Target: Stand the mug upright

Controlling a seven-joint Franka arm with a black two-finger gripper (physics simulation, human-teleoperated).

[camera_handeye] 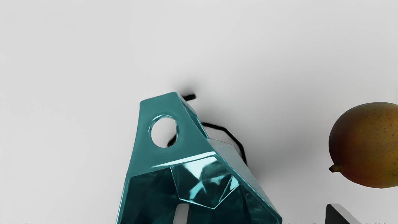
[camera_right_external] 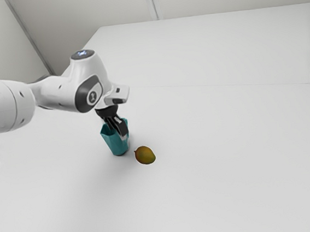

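Observation:
The gripper (camera_right_external: pixel 122 135) is down at the teal mug (camera_right_external: pixel 114 143), whose wide mouth faces up and whose narrow base is low at the table in the exterior view; a slight tilt cannot be ruled out. In the wrist view the gripper (camera_handeye: pixel 259 214) stands open across the wall of the mug (camera_handeye: pixel 144 163). One fingertip (camera_handeye: pixel 181 214) is inside the mouth, the other outside, on the mango's side, with a gap to the wall. The flat handle with a round hole points away from the fingers.
A brown-green mango (camera_right_external: pixel 145 155) lies close beside the mug on the white table (camera_right_external: pixel 220 170); in the wrist view the mango (camera_handeye: pixel 367 143) is near the outer fingertip. Pale walls rise behind the table.

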